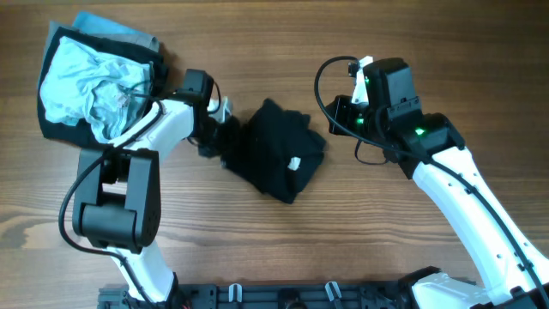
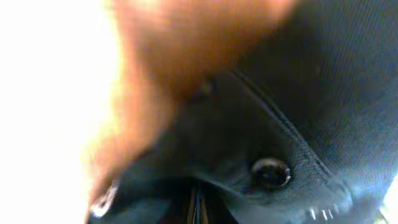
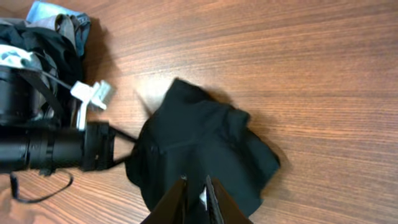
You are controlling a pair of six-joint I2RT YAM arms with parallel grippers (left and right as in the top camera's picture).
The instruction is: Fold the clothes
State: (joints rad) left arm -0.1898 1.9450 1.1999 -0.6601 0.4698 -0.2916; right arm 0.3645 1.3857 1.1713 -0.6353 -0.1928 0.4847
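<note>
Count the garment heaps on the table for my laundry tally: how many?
2: a crumpled black fabric T-shirt at centre, and a pale blue-and-black clothes pile at the far-left corner. Layers inside each may be hidden.

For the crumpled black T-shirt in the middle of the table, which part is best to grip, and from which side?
Probably the loose right edge of the crumpled black T-shirt, near its small white label, approached from the right by the right hand. The fabric lies bunched in a low heap, and the left hand already meets its left edge, so that side is occupied.

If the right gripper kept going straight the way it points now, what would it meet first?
Most likely the black T-shirt: the right gripper points at it in the right wrist view, though the depth is unclear.
</note>
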